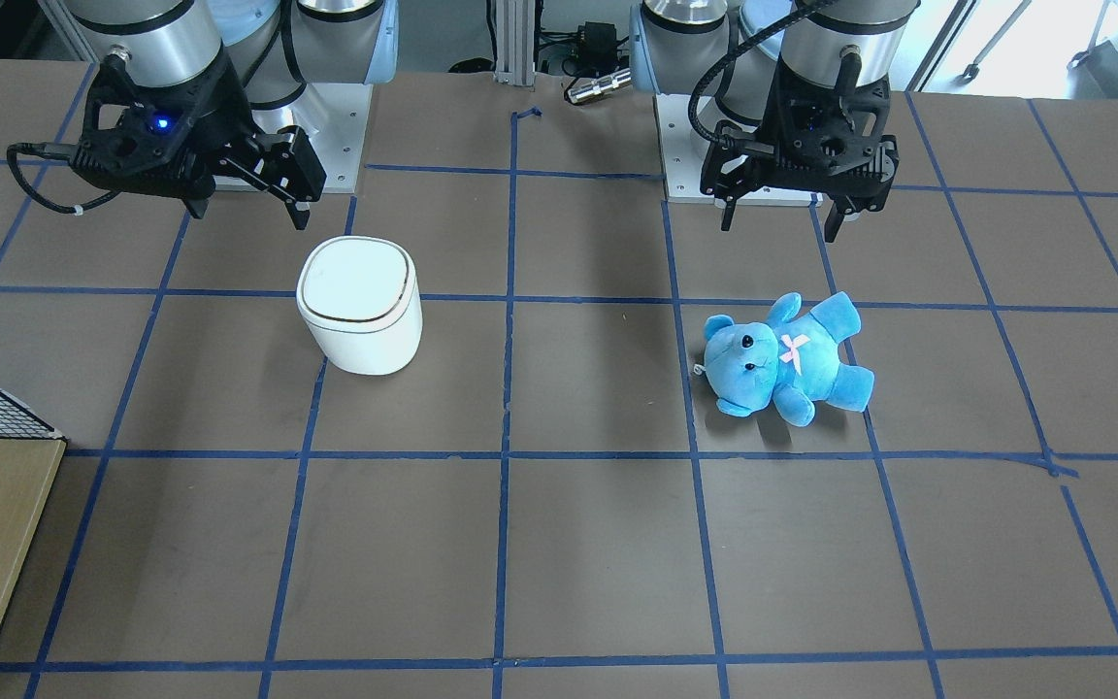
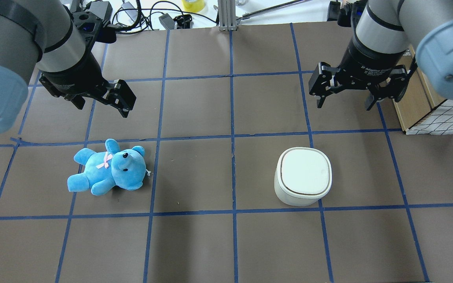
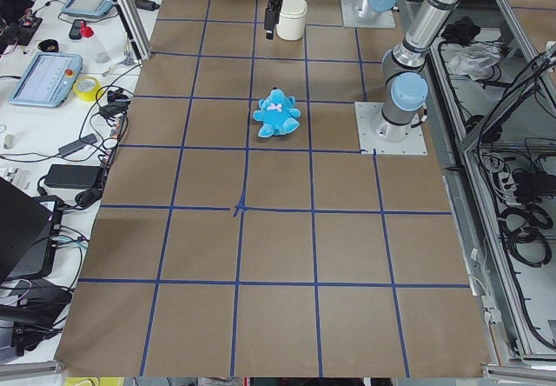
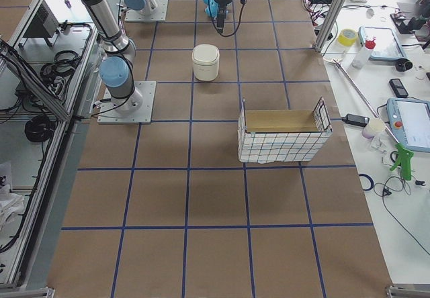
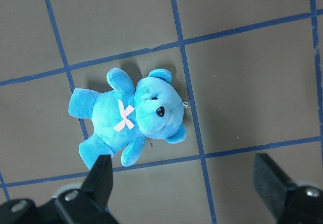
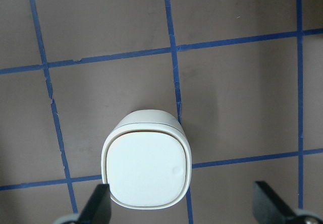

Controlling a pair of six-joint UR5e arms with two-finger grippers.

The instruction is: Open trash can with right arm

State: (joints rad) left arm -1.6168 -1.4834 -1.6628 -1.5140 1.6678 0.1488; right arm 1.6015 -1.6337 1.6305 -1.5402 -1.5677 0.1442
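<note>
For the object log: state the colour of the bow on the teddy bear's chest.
The bow is pale pink; the left wrist view shows it best.

I see a blue teddy bear [image 1: 784, 357] lying face-up, pink ribbon on its chest, brown table [image 1: 598, 544] gridded in blue tape, white wire basket [image 4: 282, 149] lined with cardboard, yellow tape roll [image 3: 87, 89] on the side bench

trash can [image 2: 303, 177] is showing smooth white plastic, lid giving a faint satin sheen; teddy bear [image 2: 108, 173] is showing fuzzy blue plush cloth, pink fabric-looking ribbon on chest; table [image 2: 195, 114] is wearing a matt brown paper-like cover, blue tape lines [image 2: 232, 118] lying flat on it; right arm [image 2: 380, 27] is showing silver metal, smooth pale-blue caps; right gripper [image 2: 343, 105] and left gripper [image 2: 102, 110] are looking matt black plastic; basket [image 4: 282, 147] is showing white wire mesh around a cardboard-looking liner
</note>
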